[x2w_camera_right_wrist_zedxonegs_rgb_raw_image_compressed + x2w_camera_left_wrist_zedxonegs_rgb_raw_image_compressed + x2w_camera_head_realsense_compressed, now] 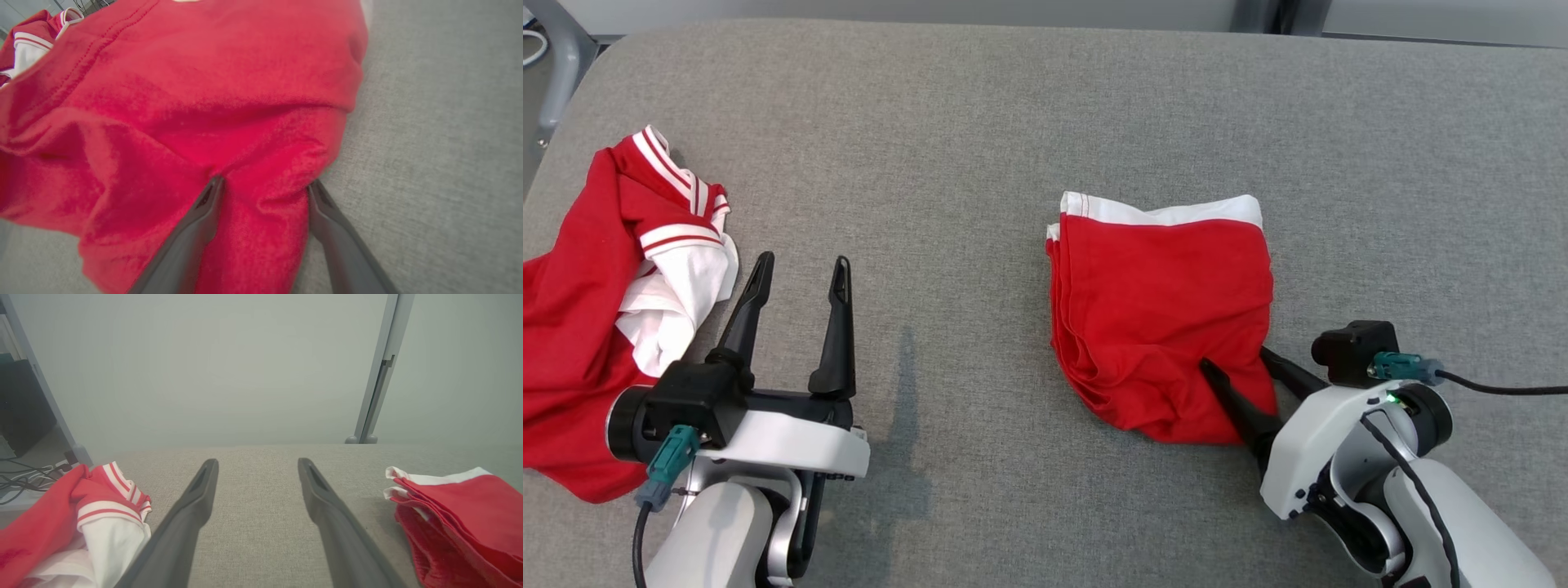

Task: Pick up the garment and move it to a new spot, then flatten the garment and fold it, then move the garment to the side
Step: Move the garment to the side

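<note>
Folded red garment [1164, 310] lies right of the table's [1013, 122] centre. The right jaws, spread wide, straddle its near right corner with cloth between them but nothing pinched, apparently placed to grip it for moving aside. The left jaws stand wide and empty beside a crumpled red-and-white shirt [588, 327] at the left edge.

You won't find any text, label, brand or number to read here: the folded red garment [1160, 318], the crumpled red-and-white garment [572, 327] and the grey table [980, 147] show none
</note>
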### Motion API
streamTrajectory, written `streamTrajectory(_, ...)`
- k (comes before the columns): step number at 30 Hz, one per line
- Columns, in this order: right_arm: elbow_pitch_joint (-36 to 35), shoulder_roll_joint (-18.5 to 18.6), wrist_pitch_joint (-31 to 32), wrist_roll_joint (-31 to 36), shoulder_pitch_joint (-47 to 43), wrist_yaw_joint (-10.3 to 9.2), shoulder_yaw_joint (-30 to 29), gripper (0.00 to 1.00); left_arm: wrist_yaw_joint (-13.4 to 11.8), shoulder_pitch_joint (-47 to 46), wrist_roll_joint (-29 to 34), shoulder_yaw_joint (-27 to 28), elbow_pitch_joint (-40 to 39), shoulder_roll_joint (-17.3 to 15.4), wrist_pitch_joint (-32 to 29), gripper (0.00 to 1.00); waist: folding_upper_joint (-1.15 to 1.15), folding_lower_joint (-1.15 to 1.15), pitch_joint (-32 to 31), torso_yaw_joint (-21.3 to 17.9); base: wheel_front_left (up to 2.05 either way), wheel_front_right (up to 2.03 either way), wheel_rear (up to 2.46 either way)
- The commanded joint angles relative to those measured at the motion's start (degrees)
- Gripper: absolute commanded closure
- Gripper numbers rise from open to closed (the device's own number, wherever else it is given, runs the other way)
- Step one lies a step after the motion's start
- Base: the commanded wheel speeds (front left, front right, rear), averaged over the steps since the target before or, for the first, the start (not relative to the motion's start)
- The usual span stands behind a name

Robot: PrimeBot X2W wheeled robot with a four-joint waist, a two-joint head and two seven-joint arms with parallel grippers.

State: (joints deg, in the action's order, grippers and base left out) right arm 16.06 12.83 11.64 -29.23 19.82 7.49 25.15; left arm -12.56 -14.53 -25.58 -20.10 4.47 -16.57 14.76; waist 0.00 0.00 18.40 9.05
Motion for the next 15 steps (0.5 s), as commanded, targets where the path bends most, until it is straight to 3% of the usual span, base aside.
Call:
streamTrajectory(1, 1.3, 0.5, 0.3, -0.9, 0.3, 0.01, 0.8, 1.0, 0.5, -1.1, 0.6, 0.7, 0.3, 0.1, 0.4, 0.0, 0.0, 0.0, -0.1, -0.1, 0.0, 0.0, 0.0)
streamTrajectory(9, -0.8, 3.1, -0.6, -0.4, -0.3, 0.0, 0.3, 1.0, 2.4, -0.7, 2.8, 3.8, -1.3, 0.6, 0.4, 0.0, 0.0, 0.0, -0.6, -1.6, 0.0, 0.0, 0.0)
streamTrajectory(15, -4.9, 5.4, -0.7, 1.3, -3.1, 0.0, -1.3, 1.0, 3.2, 0.6, 4.2, 6.1, -1.9, 0.2, 0.4, 0.0, 0.0, 0.0, -0.8, -5.3, 0.0, 0.0, 0.0)
